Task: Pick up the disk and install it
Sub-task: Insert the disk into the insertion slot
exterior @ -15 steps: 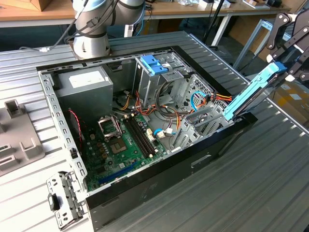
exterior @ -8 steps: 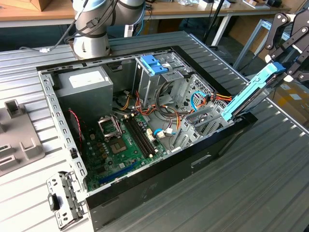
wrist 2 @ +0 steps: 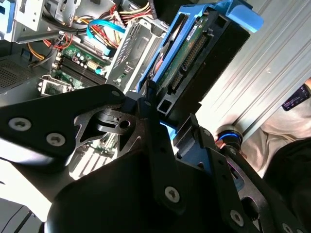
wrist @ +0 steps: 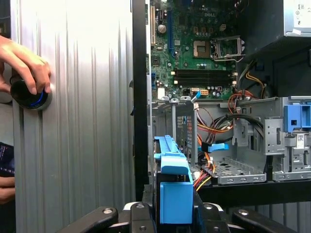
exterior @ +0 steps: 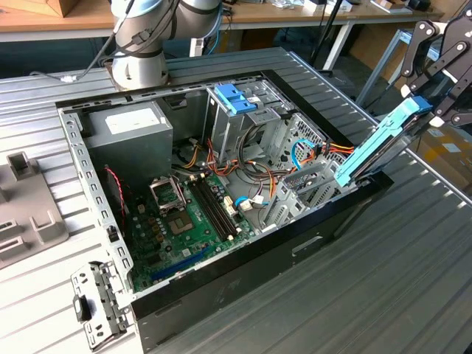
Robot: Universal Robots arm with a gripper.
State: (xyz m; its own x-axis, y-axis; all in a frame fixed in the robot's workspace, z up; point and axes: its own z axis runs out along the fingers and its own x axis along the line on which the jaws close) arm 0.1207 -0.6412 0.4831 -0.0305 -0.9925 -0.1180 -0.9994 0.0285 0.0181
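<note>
The disk (exterior: 380,144) is a flat drive with blue plastic side rails, held tilted at the exterior view's right. My gripper (exterior: 428,99) is shut on its upper end. Its lower end reaches down to the metal drive bay (exterior: 310,184) at the near right corner of the open computer case (exterior: 221,295). In the second wrist view the disk (wrist 2: 194,53) shows its connector edge, with the gripper (wrist 2: 160,111) clamped on it. In the first wrist view the blue rail of the disk (wrist: 172,174) points at the drive bay (wrist: 172,116), just above the gripper (wrist: 175,216).
Inside the case lie the motherboard (exterior: 184,214), a large grey box (exterior: 129,136), a tall cage with a light-blue top (exterior: 240,99) and loose cables (exterior: 258,169). A person's hand (wrist: 26,63) rests on a black knob (wrist: 29,97) on the ribbed table beside the case.
</note>
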